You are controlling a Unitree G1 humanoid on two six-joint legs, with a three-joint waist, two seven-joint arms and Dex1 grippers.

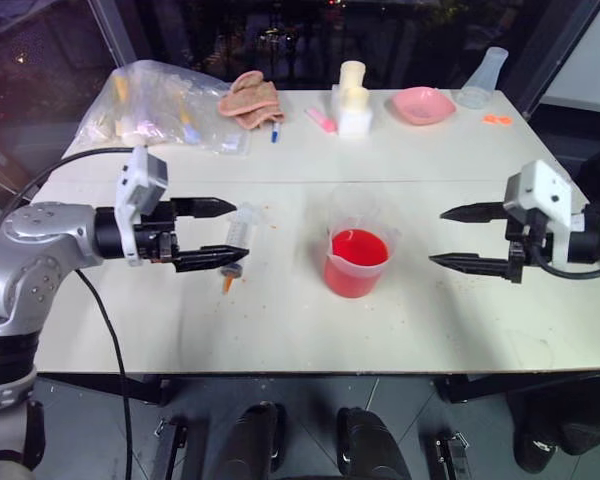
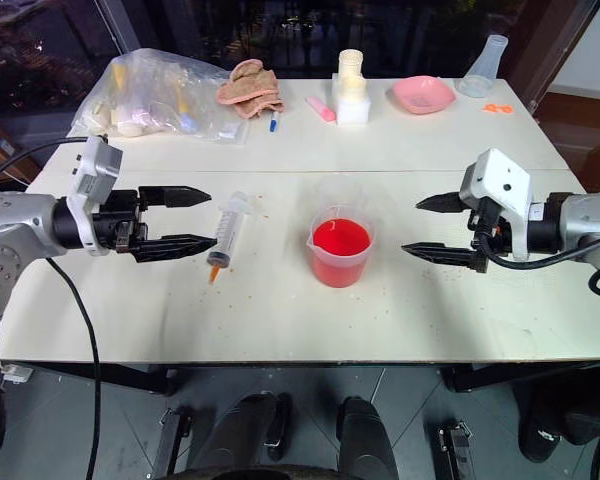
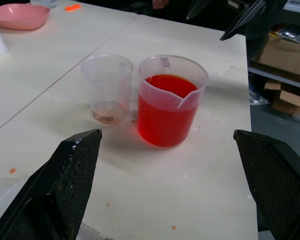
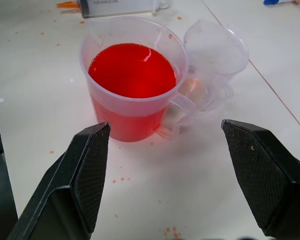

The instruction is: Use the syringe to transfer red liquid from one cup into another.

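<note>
Both arms reach level over the desk, pointing inward: left gripper spread wide and empty beside the syringe lying flat. Right gripper gapes empty, facing the beaker of red liquid, the clear cup touching it behind.

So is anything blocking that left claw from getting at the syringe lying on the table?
Nothing visible. The syringe lies flat on the bare table, just past the open left gripper. The red beaker and the clear cup stand beyond it, toward the right gripper.
</note>
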